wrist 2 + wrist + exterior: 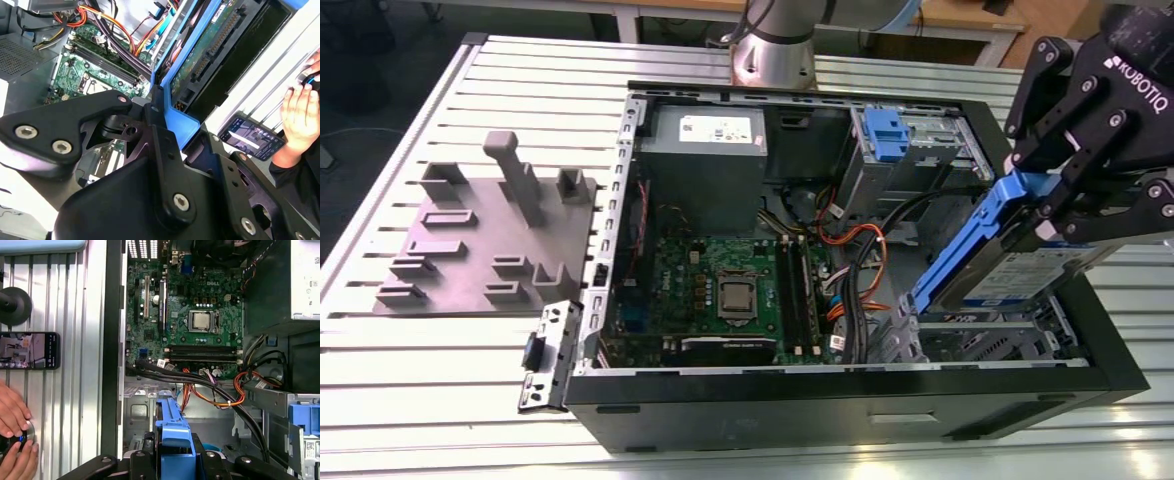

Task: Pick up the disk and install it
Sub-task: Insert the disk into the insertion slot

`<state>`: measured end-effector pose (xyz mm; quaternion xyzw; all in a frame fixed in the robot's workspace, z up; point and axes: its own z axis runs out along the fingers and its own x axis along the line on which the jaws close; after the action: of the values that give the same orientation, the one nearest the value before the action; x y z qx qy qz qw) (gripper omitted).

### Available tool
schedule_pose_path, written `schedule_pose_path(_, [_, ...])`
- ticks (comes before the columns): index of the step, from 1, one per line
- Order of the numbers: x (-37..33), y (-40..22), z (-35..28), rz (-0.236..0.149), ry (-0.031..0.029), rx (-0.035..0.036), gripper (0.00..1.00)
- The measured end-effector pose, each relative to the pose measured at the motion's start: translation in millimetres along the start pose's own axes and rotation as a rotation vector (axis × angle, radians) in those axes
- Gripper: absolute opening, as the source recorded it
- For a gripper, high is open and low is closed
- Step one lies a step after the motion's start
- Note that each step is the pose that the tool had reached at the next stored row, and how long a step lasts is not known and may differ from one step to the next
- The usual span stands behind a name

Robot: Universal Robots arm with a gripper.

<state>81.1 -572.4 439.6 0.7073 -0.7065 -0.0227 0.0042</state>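
A black two-fingered pincer point(1067, 205) on the robot arm is clamped on the disk point(1007, 265), a flat silver metal hard drive with a white-and-blue label framed by a blue plastic carrier bracket, holding it tilted above the corner of an open black desktop computer case point(854, 400) lying on its side. The drive hangs slanted below the pincer, its lower end just above the silver metal drive cage point(987, 340) inside the case.

In the first wrist view the blue bracket point(175, 445) sits between the pincer's black links, with the green motherboard point(195, 315) and its silver processor socket well beyond, and a bundle of orange and black cables point(220, 390) between them. In the second wrist view the drive's underside, a green circuit board point(210, 45), lies just past the pincer's fingers point(160, 135).

Off to one side of the pincer, outside the case on the ribbed aluminium table point(70, 390), lie a dark smartphone point(30, 351) and a person's hands point(15, 440) resting on a small black device. Across the case from the pincer, a grey plastic fixture block point(487, 240) stands on the table.
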Motion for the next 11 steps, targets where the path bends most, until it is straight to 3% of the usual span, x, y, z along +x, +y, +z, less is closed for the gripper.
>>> schedule_pose_path(11, [0.8, -0.1, 3.5, 0.0, -0.0002, 0.0, 0.37])
